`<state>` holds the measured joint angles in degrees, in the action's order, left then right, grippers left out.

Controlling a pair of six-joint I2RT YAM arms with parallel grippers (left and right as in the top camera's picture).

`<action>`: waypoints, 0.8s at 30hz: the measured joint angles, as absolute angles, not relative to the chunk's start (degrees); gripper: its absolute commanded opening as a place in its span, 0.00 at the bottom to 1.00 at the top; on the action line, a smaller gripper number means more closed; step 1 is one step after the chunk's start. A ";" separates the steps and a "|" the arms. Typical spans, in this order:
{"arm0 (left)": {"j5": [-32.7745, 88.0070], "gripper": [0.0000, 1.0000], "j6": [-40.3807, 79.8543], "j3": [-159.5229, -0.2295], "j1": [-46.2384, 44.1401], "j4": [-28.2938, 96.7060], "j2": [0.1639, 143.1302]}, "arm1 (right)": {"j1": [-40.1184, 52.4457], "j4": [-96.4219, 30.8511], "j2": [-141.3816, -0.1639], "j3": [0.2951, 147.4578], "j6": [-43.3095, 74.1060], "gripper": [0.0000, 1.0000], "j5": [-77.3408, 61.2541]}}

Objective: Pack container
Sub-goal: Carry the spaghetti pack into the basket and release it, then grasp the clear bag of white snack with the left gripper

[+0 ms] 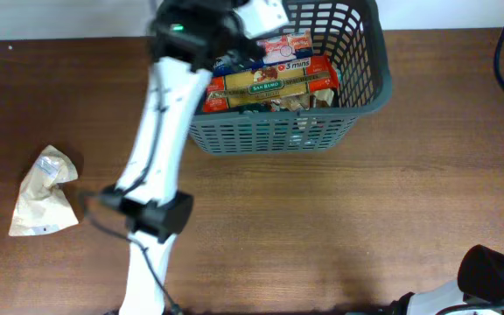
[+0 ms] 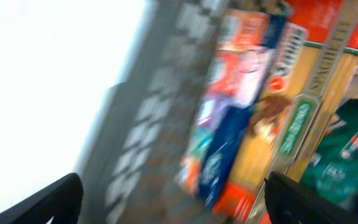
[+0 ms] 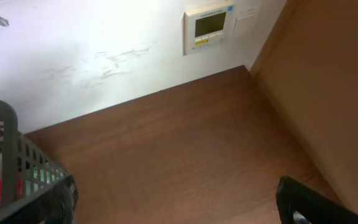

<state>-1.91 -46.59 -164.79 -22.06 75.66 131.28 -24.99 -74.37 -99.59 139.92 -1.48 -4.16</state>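
Observation:
The dark grey slotted basket point(image 1: 274, 133) stands at the back middle of the table. It holds a yellow and red spaghetti packet point(image 1: 269, 86) and a blue packet. My left arm point(image 1: 157, 118) reaches over the basket's left rim. In the blurred left wrist view, my left gripper point(image 2: 173, 202) is open and empty above the packets point(image 2: 241, 118) and the basket wall point(image 2: 148, 124). My right gripper point(image 3: 179, 211) is open and empty over bare table, with the basket's corner point(image 3: 5, 162) to its left.
A pale crumpled paper packet point(image 1: 46, 194) lies on the table at the far left. The right arm's base point(image 1: 493, 278) sits at the front right corner. A wall with a thermostat panel point(image 3: 209, 26) stands behind the table.

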 measured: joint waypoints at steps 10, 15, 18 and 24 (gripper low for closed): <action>-0.34 0.96 -40.86 -156.86 -2.33 75.07 104.92 | -24.99 -74.35 -99.61 139.92 -1.50 0.99 -4.19; 0.05 0.97 -39.86 -139.31 11.49 73.80 93.84 | -24.99 -74.46 -99.59 139.92 -1.50 0.99 -4.16; 0.78 0.98 -38.26 -128.29 16.69 74.52 91.05 | -24.99 -74.41 -99.61 139.92 -1.50 0.99 -4.16; 1.28 0.96 -36.34 -102.94 25.26 69.25 92.27 | -24.99 -74.37 -99.61 139.92 -1.50 0.99 -4.16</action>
<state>1.28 -36.34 -102.94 25.26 69.25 92.27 -24.99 -74.37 -99.61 139.92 -1.50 -4.16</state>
